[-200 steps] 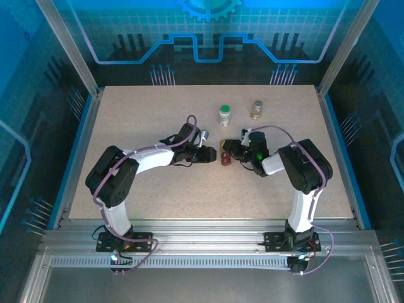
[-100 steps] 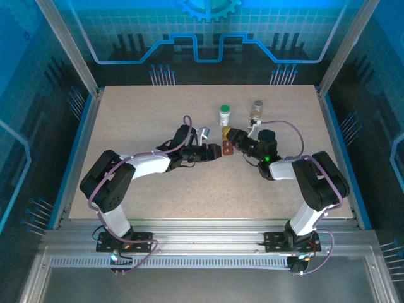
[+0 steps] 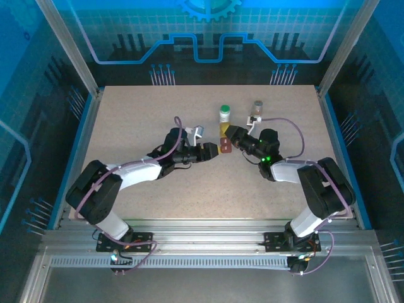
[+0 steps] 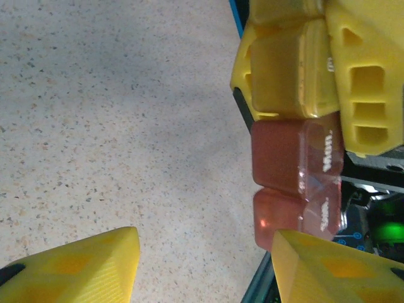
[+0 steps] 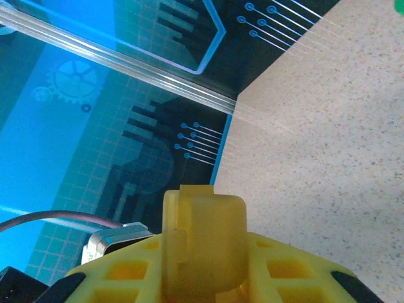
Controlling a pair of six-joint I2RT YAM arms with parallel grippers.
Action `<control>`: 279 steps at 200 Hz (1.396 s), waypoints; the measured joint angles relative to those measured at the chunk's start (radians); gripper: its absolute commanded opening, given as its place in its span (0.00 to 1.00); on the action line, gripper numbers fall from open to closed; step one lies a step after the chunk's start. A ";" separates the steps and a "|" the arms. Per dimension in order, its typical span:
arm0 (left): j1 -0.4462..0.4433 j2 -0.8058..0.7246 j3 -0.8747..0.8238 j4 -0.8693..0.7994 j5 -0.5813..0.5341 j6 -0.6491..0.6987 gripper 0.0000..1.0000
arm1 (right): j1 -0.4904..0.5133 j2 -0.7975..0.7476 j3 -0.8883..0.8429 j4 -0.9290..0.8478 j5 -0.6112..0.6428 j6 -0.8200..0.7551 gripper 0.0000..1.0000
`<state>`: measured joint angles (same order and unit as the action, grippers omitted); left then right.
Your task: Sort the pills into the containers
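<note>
The pills are one short strip (image 3: 225, 146), two translucent yellow pieces (image 4: 284, 69) joined to two dark red ones (image 4: 287, 158). My right gripper (image 3: 230, 135) is shut on the yellow end, which fills the space between its fingers (image 5: 203, 240). My left gripper (image 3: 213, 150) faces it from the left, open, its fingertips (image 4: 82, 268) apart over bare table (image 4: 126, 126). The lowest red piece lies just by its right fingertip (image 4: 334, 265), outside the gap. The containers stand behind: a white bottle with a green cap (image 3: 225, 114) and an amber vial with a grey cap (image 3: 257, 108).
Both arms stretch forward and meet near the table's middle, a little in front of the bottles. The speckled tabletop (image 3: 145, 113) is bounded by blue rails and a metal frame (image 3: 82, 120). The back wall's corner is seen past the right gripper (image 5: 221, 120).
The right gripper carried the strip up, well above the table. The left gripper rose too, and its jaws spread wider.
</note>
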<state>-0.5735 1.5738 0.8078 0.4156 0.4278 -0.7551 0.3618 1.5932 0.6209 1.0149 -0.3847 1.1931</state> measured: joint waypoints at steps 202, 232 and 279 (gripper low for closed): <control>-0.073 -0.045 0.005 0.205 0.061 -0.067 0.66 | 0.031 -0.147 0.043 -0.168 0.009 -0.021 0.11; -0.079 -0.037 -0.010 0.262 0.068 -0.087 0.58 | 0.031 -0.167 0.043 -0.157 0.008 0.001 0.12; -0.079 -0.029 -0.010 0.322 0.068 -0.093 0.55 | 0.032 -0.173 0.043 -0.121 -0.002 0.039 0.11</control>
<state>-0.6521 1.5452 0.7982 0.7372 0.4953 -0.8486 0.3939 1.4200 0.6643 0.8944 -0.3866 1.2324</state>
